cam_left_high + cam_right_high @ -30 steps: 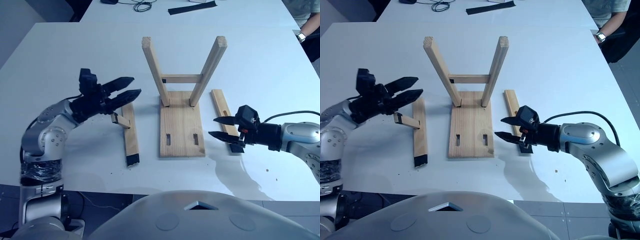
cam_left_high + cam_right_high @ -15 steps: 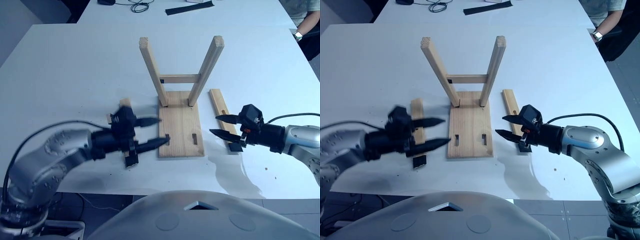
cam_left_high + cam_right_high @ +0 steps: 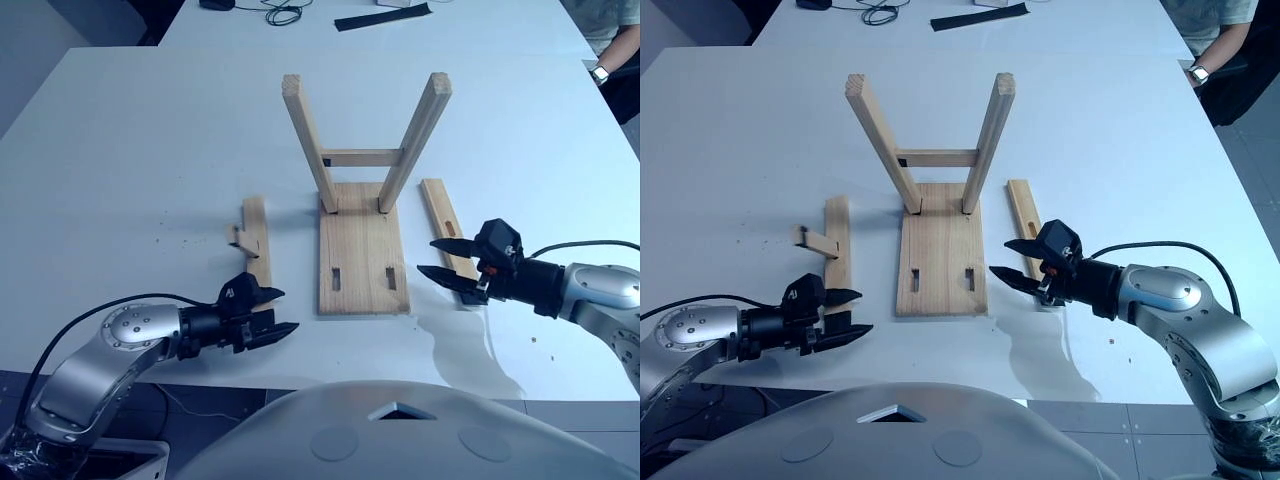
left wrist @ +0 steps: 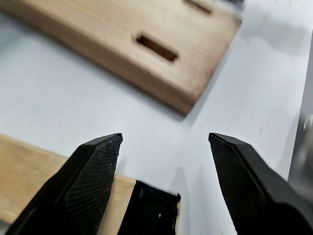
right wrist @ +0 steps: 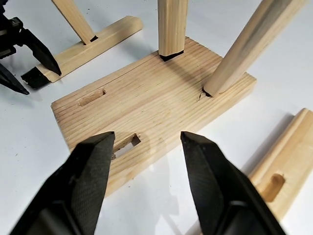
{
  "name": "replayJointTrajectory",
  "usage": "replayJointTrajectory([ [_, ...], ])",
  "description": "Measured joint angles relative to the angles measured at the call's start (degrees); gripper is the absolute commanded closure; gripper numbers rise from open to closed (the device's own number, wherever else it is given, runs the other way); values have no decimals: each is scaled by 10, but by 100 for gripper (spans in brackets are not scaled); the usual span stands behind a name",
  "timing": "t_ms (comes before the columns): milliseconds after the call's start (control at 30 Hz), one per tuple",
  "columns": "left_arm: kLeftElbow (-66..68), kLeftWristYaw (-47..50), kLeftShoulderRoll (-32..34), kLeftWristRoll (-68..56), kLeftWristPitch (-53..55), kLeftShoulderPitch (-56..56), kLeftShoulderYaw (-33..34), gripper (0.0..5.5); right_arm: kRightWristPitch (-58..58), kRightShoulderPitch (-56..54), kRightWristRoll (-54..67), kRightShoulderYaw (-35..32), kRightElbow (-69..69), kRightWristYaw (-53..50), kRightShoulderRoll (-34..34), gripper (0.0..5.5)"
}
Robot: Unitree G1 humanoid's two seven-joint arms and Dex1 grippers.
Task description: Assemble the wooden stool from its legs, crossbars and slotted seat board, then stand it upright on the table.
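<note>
L claw (image 3: 288, 310) spread, empty, low at near tabletop (image 3: 140, 150) edge, just by black-taped end of loose leg (image 3: 258, 255). Centre: seat board (image 3: 362, 260) flat, 2 upright legs (image 3: 310, 140) + 1 crossbar (image 3: 363, 157) standing in it. 2nd loose leg (image 3: 438, 212) just right of board. R claw (image 3: 425, 256) spread, empty, over its near end.

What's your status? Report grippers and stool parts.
Both open, empty: left gripper at near end of left loose leg; right gripper over right loose leg, beside seat board. Two legs, crossbar seated in board; two slots free. Nothing blocking.
</note>
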Motion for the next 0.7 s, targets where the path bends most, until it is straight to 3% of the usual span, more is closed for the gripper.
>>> replayJointTrajectory([
  [467, 117, -106, 72, 42, -56, -58, 62, 222, -7, 35, -15, 3, -19, -46, 30, 301],
  [700, 47, -94, 76, -30, 59, -49, 181, 222, -8, 63, -23, -7, -26, -48, 30, 301],
])
